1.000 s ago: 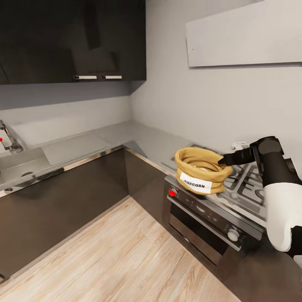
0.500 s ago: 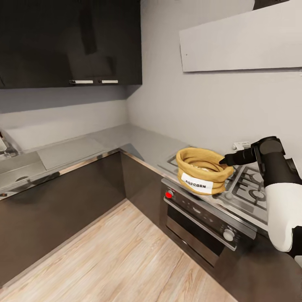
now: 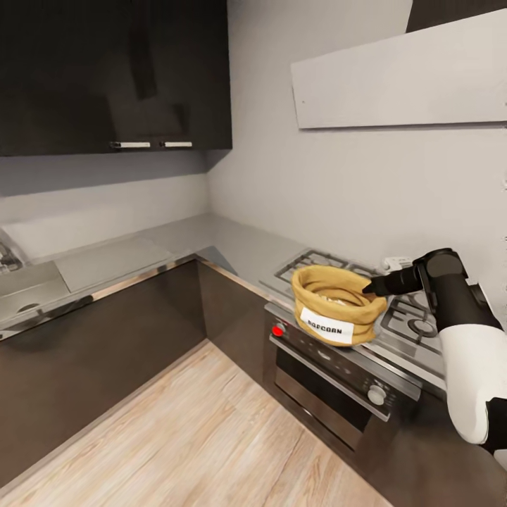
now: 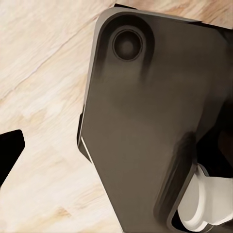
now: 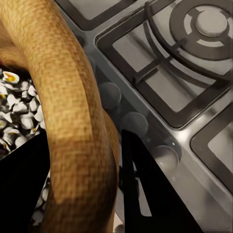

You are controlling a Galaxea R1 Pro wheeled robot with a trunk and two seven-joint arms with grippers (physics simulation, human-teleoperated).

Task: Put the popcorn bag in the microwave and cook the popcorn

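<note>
The popcorn bag is seen right of centre in the head view, over the front edge of the gas hob and above the built-in oven. Its rolled rim is clamped between the right gripper's fingers, one inside the bag, one outside. Pale kernels are visible inside. The steel-grey surface runs toward the left. Whether the left gripper's fingers are open or closed cannot be told.
</note>
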